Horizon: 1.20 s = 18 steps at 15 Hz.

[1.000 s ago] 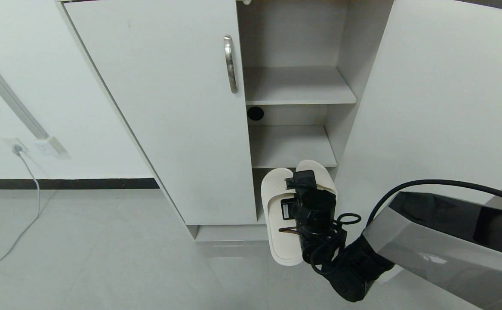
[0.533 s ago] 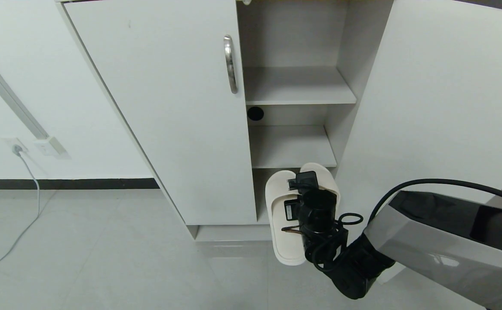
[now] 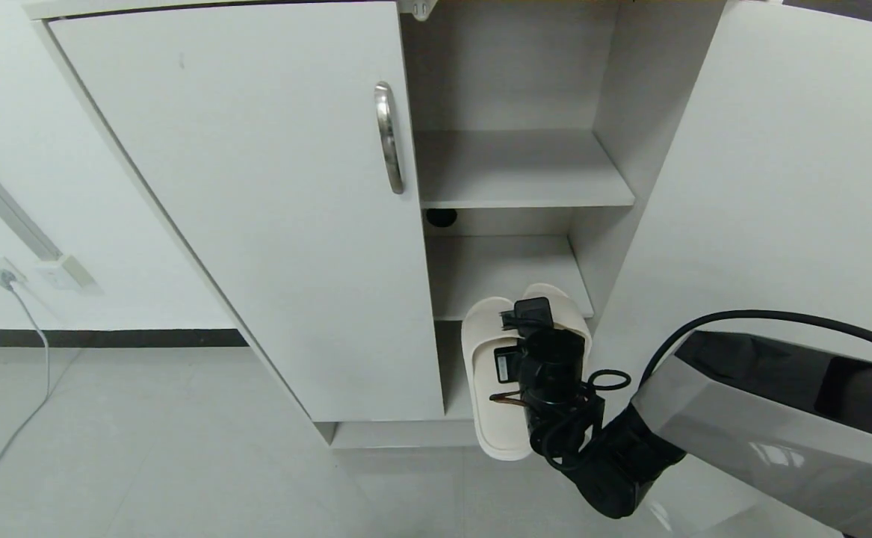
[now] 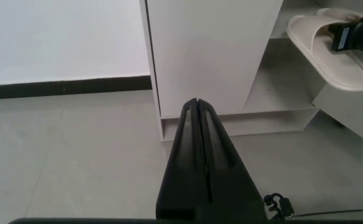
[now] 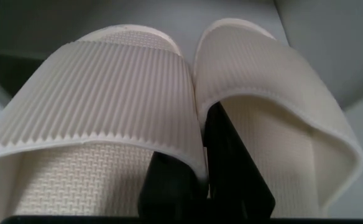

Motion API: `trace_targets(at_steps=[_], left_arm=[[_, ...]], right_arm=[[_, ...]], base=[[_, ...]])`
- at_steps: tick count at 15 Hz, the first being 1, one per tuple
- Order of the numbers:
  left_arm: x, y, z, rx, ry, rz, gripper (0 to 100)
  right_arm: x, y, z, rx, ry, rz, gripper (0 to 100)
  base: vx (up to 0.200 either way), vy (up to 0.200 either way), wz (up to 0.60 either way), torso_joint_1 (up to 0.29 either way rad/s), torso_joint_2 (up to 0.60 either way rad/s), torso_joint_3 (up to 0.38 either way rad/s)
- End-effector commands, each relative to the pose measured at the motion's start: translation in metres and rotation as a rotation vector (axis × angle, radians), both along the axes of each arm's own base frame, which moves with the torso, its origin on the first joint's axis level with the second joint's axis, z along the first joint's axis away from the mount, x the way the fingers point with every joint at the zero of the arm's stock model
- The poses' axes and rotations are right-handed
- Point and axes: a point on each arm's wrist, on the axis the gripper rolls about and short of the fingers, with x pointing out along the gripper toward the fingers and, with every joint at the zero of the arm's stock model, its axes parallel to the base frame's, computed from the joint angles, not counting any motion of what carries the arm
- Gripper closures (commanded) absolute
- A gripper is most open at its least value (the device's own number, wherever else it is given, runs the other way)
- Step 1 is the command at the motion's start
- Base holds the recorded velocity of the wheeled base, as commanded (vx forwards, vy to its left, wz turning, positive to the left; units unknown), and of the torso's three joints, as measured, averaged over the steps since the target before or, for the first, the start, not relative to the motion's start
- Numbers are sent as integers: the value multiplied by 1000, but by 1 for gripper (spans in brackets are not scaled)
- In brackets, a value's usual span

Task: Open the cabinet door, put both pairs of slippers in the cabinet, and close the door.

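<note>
Black left gripper [image 4: 197,112] hangs low over floor [image 4: 76,155], fingers [image 4: 189,127] pressed together, empty. Right gripper [image 3: 524,317] clamps cream slippers [image 3: 489,388] by the straps, toes ahead, long axis pointing into cabinet [image 3: 615,112] middle bay just beyond; door [image 3: 764,187] open.

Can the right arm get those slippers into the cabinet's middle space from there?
Probably yes: the right door stands wide open, and the right gripper holds the slippers at the middle space, with nothing visibly between.
</note>
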Motion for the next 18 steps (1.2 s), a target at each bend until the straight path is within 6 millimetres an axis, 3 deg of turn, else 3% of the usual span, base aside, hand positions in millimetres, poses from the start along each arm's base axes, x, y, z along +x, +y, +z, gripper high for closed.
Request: trace_targets(at_steps=[1, 6, 9, 13, 18], left_arm=[[0, 0, 0, 0, 1, 1, 100], [0, 0, 0, -3, 1, 1, 100], [0, 0, 0, -3, 1, 1, 100], [0, 0, 0, -3, 0, 1, 100], [0, 0, 0, -3, 0, 1, 100]], right_arm=[[0, 0, 0, 1, -1, 0, 100], [8, -5, -4, -1, 1, -19, 100], [21, -4, -7, 13, -15, -37, 100], [59, -11, -13, 25, -19, -66, 100], [81, -6, 6, 25, -16, -42, 100]], base=[[200, 0, 0, -2, 2, -2], [200, 0, 0, 3, -3, 1], [0, 0, 0, 0, 0, 0], [0, 0, 0, 0, 0, 0], [0, 0, 0, 0, 0, 0]])
